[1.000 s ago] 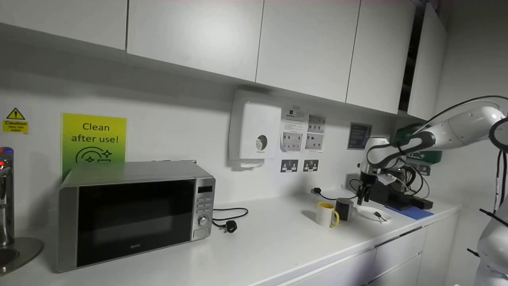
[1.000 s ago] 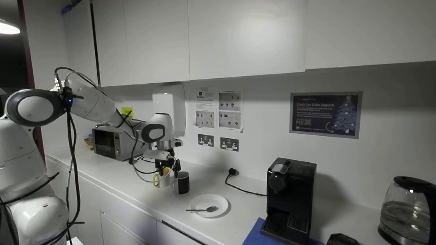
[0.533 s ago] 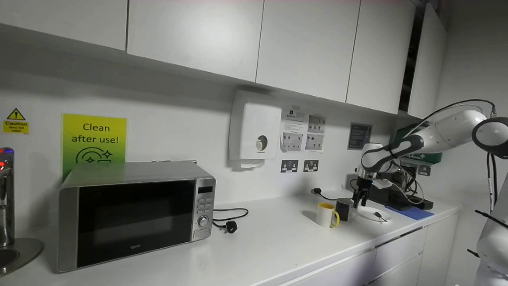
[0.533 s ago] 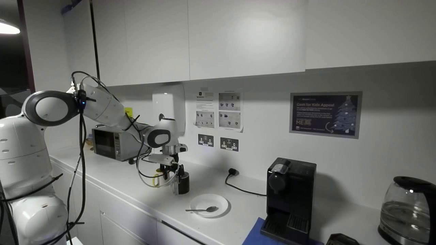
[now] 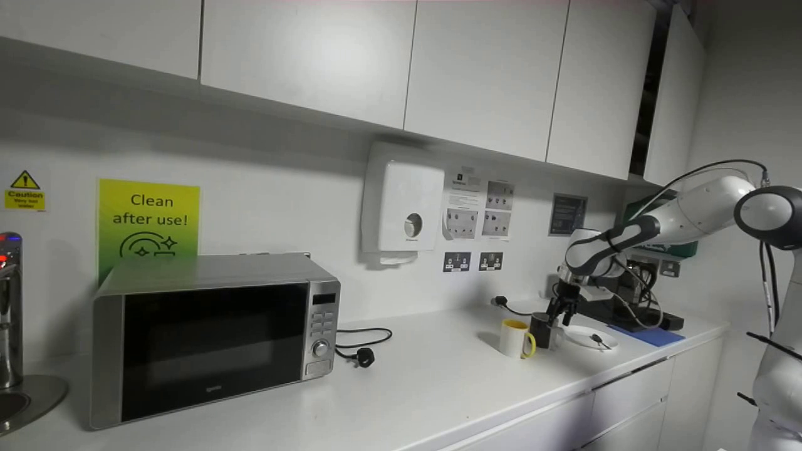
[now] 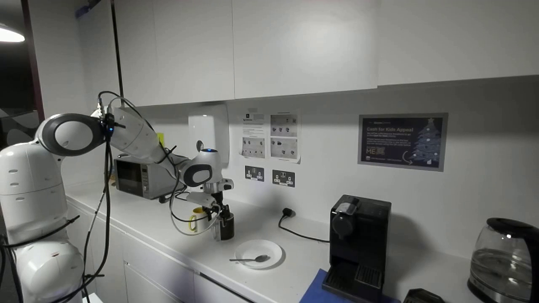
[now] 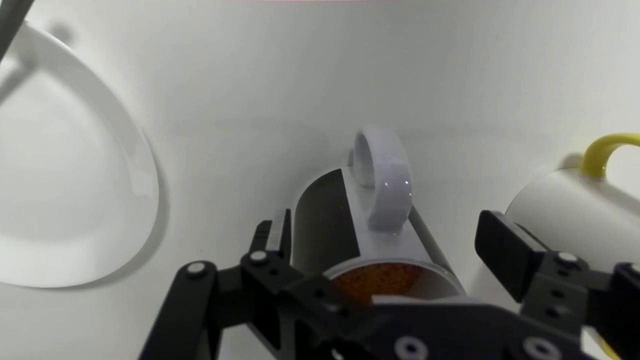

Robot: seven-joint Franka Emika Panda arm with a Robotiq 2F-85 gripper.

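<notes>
A dark grey mug with a white handle (image 7: 385,185) stands upright on the counter, and something brown-orange (image 7: 377,280) shows inside it. My gripper (image 7: 387,235) is open above it, fingers spread to either side of the mug (image 7: 325,220). The left finger is close to its dark side; whether they touch I cannot tell. A gap separates the right finger from it. That finger sits in front of a white mug (image 7: 550,210) with a yellow handle. In both exterior views the gripper (image 5: 559,316) (image 6: 218,215) reaches down at the dark mug (image 5: 539,330) (image 6: 228,227).
A white plate (image 6: 246,249) with a spoon (image 6: 252,259) lies beside the dark mug. Beyond it stand a black coffee machine (image 6: 358,235) on a blue mat (image 6: 313,288) and a glass jug (image 6: 499,261). A microwave (image 5: 213,344) stands farther along, under wall cupboards (image 5: 301,56).
The arm has shifted and tilted, bringing the open gripper lower and closer over the dark mug. Mugs, plate and spoon have stayed where they were.
</notes>
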